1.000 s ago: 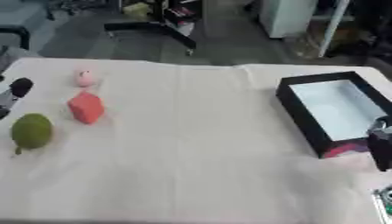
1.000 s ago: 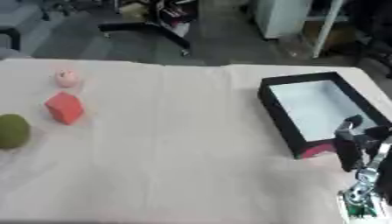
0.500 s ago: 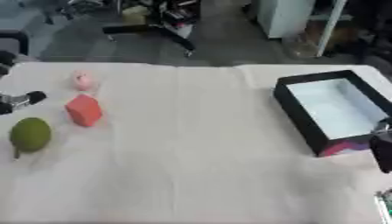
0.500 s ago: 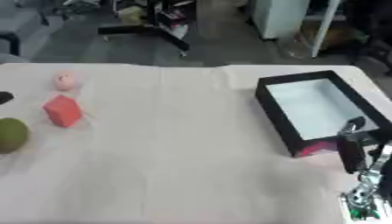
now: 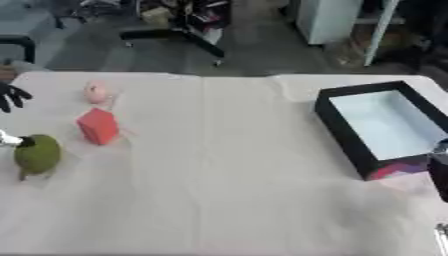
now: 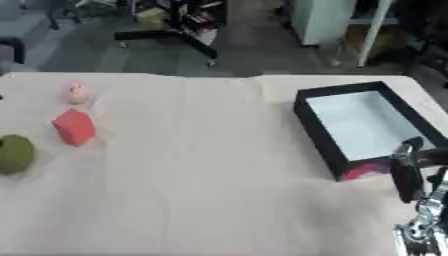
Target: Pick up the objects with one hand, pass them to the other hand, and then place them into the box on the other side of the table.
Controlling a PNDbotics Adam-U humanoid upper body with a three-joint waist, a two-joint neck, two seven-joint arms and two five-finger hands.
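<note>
- Pale cloth covers the table; behind it lies a grey floor with a black chair base and a white cabinet.
- Left hand shows only in the left eye view, at the left edge, dark fingers spread and holding nothing; the edge cuts off most of it.
- Just below it sits a green pear-shaped fruit, then a red block and a small pink object, too blurred to name.
- Right hand shows better in the right eye view, at the near corner of the black box; whether its fingers are spread or curled cannot be told.
- Box's pale inside looks bare.
</note>
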